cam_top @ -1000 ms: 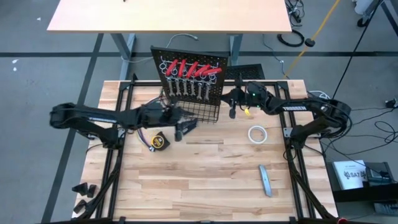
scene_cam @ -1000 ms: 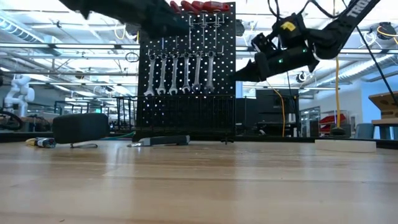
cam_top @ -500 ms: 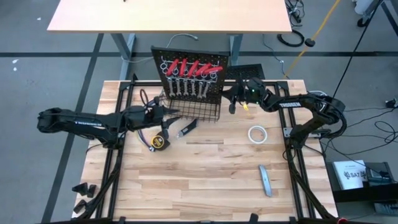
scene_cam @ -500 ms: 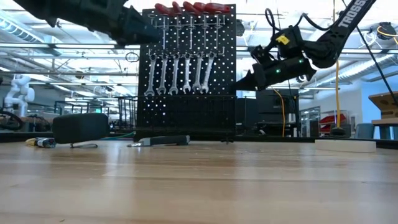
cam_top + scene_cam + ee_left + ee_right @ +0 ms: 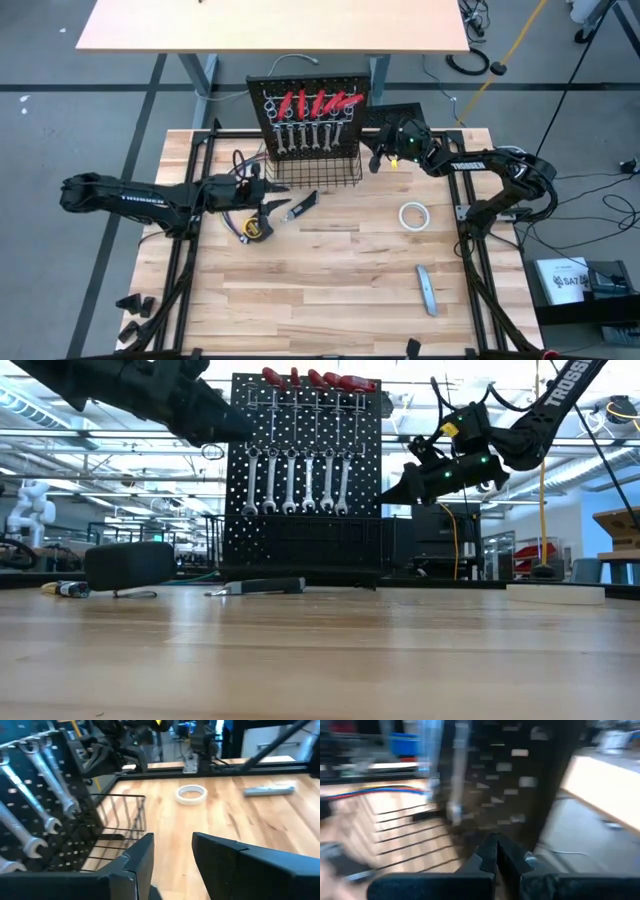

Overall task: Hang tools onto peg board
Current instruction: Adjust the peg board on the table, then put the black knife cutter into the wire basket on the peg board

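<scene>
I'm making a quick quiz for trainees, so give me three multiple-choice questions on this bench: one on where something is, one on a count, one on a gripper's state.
1. Where does the white tape roll lie?
A. In the wire basket
B. On the tabletop, right of the peg board
C. Hung on the peg board

2. How many silver wrenches hang on the peg board?
A. Three
B. Six
C. Nine

3. How do the right gripper's fingers stand?
A. Shut, empty
B. Wide open
C. Shut on a wrench

Answers:
1 B: the high view shows it flat on the wood.
2 B: the low view shows six in a row.
3 A: the right wrist view shows the fingers together.
</scene>
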{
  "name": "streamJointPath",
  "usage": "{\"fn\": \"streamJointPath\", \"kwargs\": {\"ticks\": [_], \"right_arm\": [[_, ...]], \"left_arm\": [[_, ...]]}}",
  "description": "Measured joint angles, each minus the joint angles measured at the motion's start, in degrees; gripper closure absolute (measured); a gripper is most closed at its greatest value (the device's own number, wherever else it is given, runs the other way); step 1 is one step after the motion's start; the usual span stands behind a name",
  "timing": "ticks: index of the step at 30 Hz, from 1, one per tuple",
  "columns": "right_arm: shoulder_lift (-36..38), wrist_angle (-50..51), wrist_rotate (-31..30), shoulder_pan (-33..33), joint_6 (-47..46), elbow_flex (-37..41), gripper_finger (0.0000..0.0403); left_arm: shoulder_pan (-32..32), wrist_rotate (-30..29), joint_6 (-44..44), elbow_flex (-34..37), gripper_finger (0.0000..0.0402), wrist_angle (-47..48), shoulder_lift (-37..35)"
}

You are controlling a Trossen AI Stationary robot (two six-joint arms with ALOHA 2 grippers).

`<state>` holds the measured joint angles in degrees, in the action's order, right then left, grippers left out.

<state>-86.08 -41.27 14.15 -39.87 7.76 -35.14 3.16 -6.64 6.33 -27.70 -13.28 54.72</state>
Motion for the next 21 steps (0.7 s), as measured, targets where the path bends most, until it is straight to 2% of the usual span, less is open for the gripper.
{"fn": "streamJointPath", "kwargs": {"ticks": [2, 6, 14, 18, 21], "right_arm": [[1.0, 1.4, 3.5, 0.5, -0.7, 0.0, 0.0403], [5.6, 8.0, 5.3, 2.6, -1.1, 0.0, 0.0403], [17.3, 28.2, 5.4, 12.6, -3.8, 0.0, 0.0403], [19.3, 35.1, 5.2, 19.1, -7.2, 0.0, 0.0403], [19.3, 37.1, 1.5, 24.1, -7.5, 0.0, 0.0403]], "left_arm": [[-0.9, 0.1, 0.0, 0.0, 0.0261, 0.4, 0.0], [-3.0, -1.0, -0.6, 0.0, 0.0261, 1.6, 0.0], [-6.3, -5.9, -8.1, 0.0, 0.0261, 7.2, 3.3], [-7.3, -7.1, -12.1, -0.1, 0.0261, 7.1, 7.6], [-8.4, -7.4, -14.5, -0.5, 0.0261, 6.7, 12.3]]}}
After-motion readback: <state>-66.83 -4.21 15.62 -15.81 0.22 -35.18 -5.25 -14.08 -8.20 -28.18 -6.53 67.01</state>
